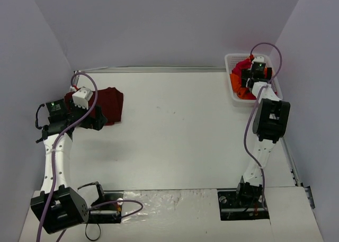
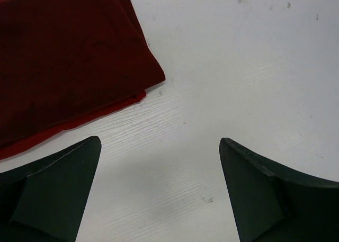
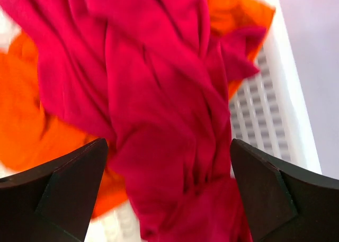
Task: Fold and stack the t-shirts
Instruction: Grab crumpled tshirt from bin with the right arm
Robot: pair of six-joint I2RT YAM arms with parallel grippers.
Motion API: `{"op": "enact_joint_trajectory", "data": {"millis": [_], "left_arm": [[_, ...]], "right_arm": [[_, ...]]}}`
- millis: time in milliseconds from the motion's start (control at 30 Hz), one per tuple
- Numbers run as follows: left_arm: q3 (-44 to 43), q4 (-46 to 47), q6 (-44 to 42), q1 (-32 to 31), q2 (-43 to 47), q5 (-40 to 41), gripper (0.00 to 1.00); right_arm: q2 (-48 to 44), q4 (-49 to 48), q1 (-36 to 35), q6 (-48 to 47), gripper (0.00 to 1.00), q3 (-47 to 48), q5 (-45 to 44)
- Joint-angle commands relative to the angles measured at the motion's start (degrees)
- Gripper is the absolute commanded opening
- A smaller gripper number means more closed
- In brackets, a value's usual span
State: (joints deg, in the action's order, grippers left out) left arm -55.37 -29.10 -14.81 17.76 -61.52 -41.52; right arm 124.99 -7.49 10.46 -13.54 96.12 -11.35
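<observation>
A folded dark maroon t-shirt (image 1: pixel 110 104) lies at the far left of the table; in the left wrist view (image 2: pixel 69 56) a brighter red edge (image 2: pixel 79 123) shows under it. My left gripper (image 1: pixel 99 120) (image 2: pixel 159 140) is open and empty over bare table, just beside the shirt's near corner. A crumpled bright red t-shirt (image 3: pixel 159 93) (image 1: pixel 241 67) lies on an orange t-shirt (image 3: pixel 32 125) (image 1: pixel 242 93) in the white basket (image 1: pixel 229 57). My right gripper (image 1: pixel 248 82) (image 3: pixel 168 141) is open directly above the red shirt, its jaws wide on either side of the cloth.
The basket's lattice wall (image 3: pixel 265 109) stands at the far right corner against the purple side wall. Purple walls enclose the table on three sides. A purple cable (image 1: pixel 246 136) runs along each arm.
</observation>
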Motion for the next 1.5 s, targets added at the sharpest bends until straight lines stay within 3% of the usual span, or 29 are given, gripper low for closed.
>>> {"op": "enact_joint_trajectory", "data": {"millis": [0, 167, 233, 267, 333, 367, 433, 467, 533, 800, 1133, 1467], "left_arm": [[-0.88, -0.08, -1.36, 0.52, 0.17, 0.12, 0.94], [-1.05, -0.08, -1.28, 0.52, -1.59, 0.12, 0.94], [-1.14, -0.08, -1.28, 0.52, -2.11, 0.21, 0.94], [-1.14, -0.08, -1.36, 0.52, -2.12, 0.30, 0.94], [-1.05, -0.17, -1.45, 0.52, -2.12, 0.65, 0.94], [-1.05, -0.25, -1.45, 0.52, -2.12, 0.82, 0.94], [-1.05, -0.25, -1.54, 0.52, -1.77, 1.00, 0.94], [-1.05, -0.25, -1.54, 0.52, -1.68, 1.26, 0.94], [-0.88, -0.25, -1.63, 0.52, -1.68, 1.26, 0.94], [-0.70, -0.17, -1.89, 0.61, -1.33, 1.09, 0.94], [-0.35, -0.25, -1.36, 0.79, 0.61, -1.28, 0.94], [-0.35, -0.17, -1.10, 0.79, 0.70, -2.43, 0.94]], "right_arm": [[2.44, -2.27, 0.09, -0.08, 0.96, 6.26, -2.18], [7.46, -1.92, 0.09, -0.87, 0.96, 10.40, -2.88], [9.47, -1.66, 0.09, -1.31, 0.88, 12.24, -2.88], [10.09, -1.22, 0.09, -1.31, 0.74, 12.86, -2.97], [11.93, -0.52, 0.09, -1.40, 0.62, 14.27, -2.88], [12.38, -0.08, 0.09, -1.40, 0.47, 15.41, -2.80], [13.61, 0.36, 0.09, -1.40, 0.30, 16.47, -2.53], [13.88, 0.80, 0.09, -1.31, 0.12, 17.34, -2.27], [14.40, 1.33, 0.09, -1.23, 0.00, 17.96, -1.66], [10.90, 1.86, 0.00, 0.70, 0.00, 13.07, 0.10], [-10.45, -4.55, -2.11, 1.24, 0.00, -5.57, 3.35], [-17.32, -6.40, -2.81, 0.71, 0.00, -9.10, 1.77]]}}
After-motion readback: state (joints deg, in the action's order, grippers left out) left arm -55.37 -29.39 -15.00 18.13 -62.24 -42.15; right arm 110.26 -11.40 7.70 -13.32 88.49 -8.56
